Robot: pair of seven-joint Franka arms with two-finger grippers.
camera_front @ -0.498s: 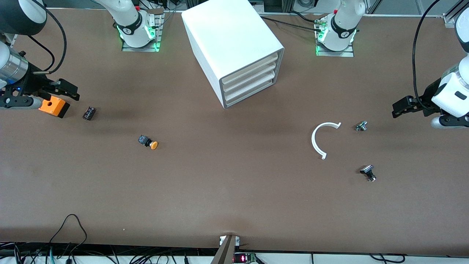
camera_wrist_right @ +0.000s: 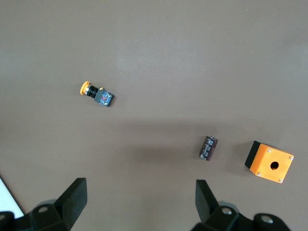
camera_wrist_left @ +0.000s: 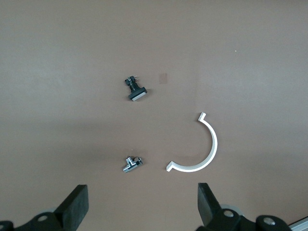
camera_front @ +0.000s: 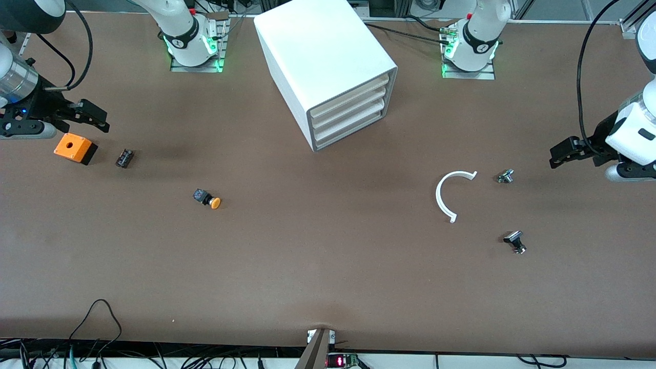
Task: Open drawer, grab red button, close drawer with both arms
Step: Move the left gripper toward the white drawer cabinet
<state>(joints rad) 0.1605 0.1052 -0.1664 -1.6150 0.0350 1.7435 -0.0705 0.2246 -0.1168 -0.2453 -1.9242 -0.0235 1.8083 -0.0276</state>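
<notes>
The white cabinet (camera_front: 318,56) stands near the robots' bases, its four drawers all shut. The bottom drawer (camera_front: 351,131) is shut. The red-capped button is out of view. My right gripper (camera_front: 104,119) is open and empty over the table at the right arm's end, close to the orange box (camera_front: 75,147); its own wrist view (camera_wrist_right: 139,197) shows the fingers wide apart. My left gripper (camera_front: 553,155) is open and empty over the table at the left arm's end, and its wrist view (camera_wrist_left: 142,202) shows bare table between the fingers.
An orange-capped button (camera_front: 207,199) (camera_wrist_right: 96,94) and a small dark part (camera_front: 124,158) (camera_wrist_right: 208,147) lie toward the right arm's end. A white arc (camera_front: 450,195) (camera_wrist_left: 199,149), a small metal fitting (camera_front: 506,176) (camera_wrist_left: 131,163) and a black part (camera_front: 515,241) (camera_wrist_left: 135,89) lie toward the left arm's end.
My right gripper has shifted off the orange box toward the robots' side, so the whole box now shows. My left gripper has moved slightly. Nothing on the table has moved.
</notes>
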